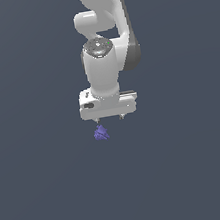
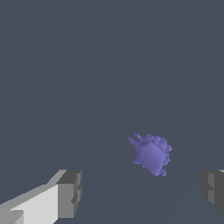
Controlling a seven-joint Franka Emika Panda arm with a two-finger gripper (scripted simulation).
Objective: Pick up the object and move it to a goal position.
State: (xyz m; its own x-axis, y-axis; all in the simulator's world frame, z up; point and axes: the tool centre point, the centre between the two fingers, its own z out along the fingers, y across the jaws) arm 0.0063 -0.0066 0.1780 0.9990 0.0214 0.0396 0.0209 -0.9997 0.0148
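Both my fingers [image 2: 65, 194] stand spread, released, above the ungrasped object [image 2: 151, 154]; pickup and transfer remain.

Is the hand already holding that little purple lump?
No. The purple lump lies free, apart from both fingers of the open hand.

A tiny purple-blue object [image 1: 101, 133], jagged and lumpy with one flatter face and a crumbly, spiked edge, sits alone on the plain dark grey surface, free of any contact, its outline irregular from the exterior and wrist views [image 2: 151, 154].
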